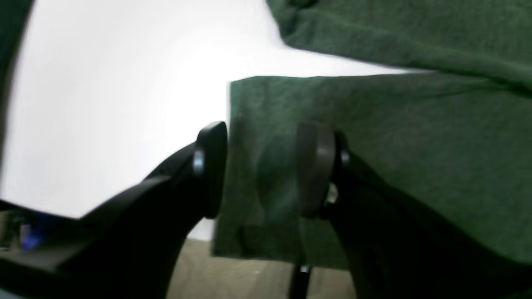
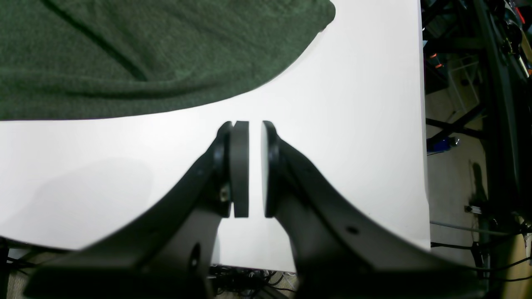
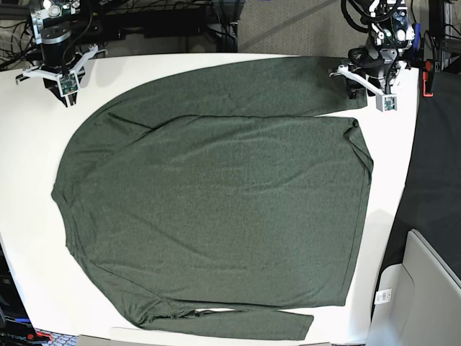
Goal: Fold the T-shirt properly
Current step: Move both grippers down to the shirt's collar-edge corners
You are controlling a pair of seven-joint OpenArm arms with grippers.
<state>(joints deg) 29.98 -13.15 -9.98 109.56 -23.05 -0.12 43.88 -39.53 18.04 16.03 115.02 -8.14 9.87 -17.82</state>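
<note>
The dark olive-green T-shirt [image 3: 216, 209] lies spread flat across most of the white counter [image 3: 32, 274], body in the middle, one long sleeve running along the far edge and the other folded in along the near edge. At the far corner on the base view's right, the left hand [image 1: 266, 170] stands over the sleeve cuff [image 1: 266, 124], its fingers [image 1: 212, 166] apart with the cuff's end lying between them; I cannot tell whether the pads touch the cloth. At the opposite far corner, the right hand [image 2: 254, 166] hangs above bare counter just off the shirt's curved edge, its two pads drawn nearly together with only a thin slit between and nothing held.
</note>
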